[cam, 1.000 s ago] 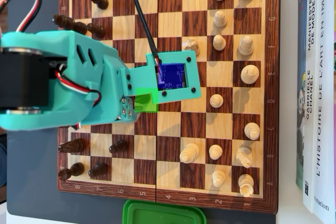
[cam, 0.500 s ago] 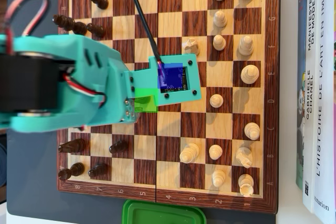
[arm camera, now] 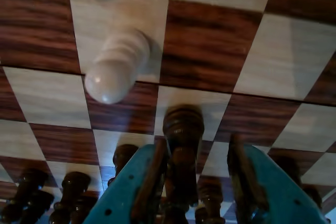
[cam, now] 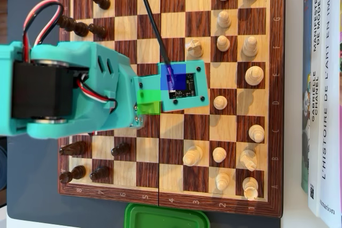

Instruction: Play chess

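- A wooden chessboard [cam: 176, 132] lies on a dark mat, with a row of books [cam: 320, 94] along its right edge and a green lid [cam: 165, 218] at the near edge in the overhead view.
- The teal robot arm [cam: 69, 92] reaches in from the left over the board's middle, its camera mount [cam: 184, 86] covering the squares beneath.
- In the wrist view the gripper [arm camera: 197, 182] stands with its teal fingers [arm camera: 142, 187] partly apart around a dark chess piece [arm camera: 182, 145]; the left finger touches the piece, while a gap shows at the right finger.
- A pale pawn [arm camera: 118, 66] stands on a light square just beyond the dark piece between the fingers, to its left.
- More dark pieces [arm camera: 73, 187] crowd the near left corner of the wrist view.
- Overhead, pale pieces [cam: 251, 73] fill the board's right half and dark ones [cam: 80, 28] sit along the left.
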Motion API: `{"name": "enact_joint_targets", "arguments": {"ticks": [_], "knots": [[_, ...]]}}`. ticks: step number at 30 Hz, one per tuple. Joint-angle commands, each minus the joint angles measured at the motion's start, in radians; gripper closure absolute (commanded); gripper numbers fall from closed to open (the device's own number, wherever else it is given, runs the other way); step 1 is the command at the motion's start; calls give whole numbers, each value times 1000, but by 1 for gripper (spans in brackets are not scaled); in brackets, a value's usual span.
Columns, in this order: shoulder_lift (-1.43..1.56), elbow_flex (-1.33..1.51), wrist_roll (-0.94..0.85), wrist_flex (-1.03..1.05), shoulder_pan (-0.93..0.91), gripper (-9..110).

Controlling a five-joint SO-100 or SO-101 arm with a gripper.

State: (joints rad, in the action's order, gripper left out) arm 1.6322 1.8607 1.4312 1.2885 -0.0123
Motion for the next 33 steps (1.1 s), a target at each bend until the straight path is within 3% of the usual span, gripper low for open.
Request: {"name": "enact_joint_targets", "arguments": {"ticks": [1,10,23,33], "knots": [[5,-40,-3,-8,-6,84],[5,-32,-3,0,-9,85],[5,-34,-3,0,-9,101],[69,-29,-5,2,-9,101]]}}
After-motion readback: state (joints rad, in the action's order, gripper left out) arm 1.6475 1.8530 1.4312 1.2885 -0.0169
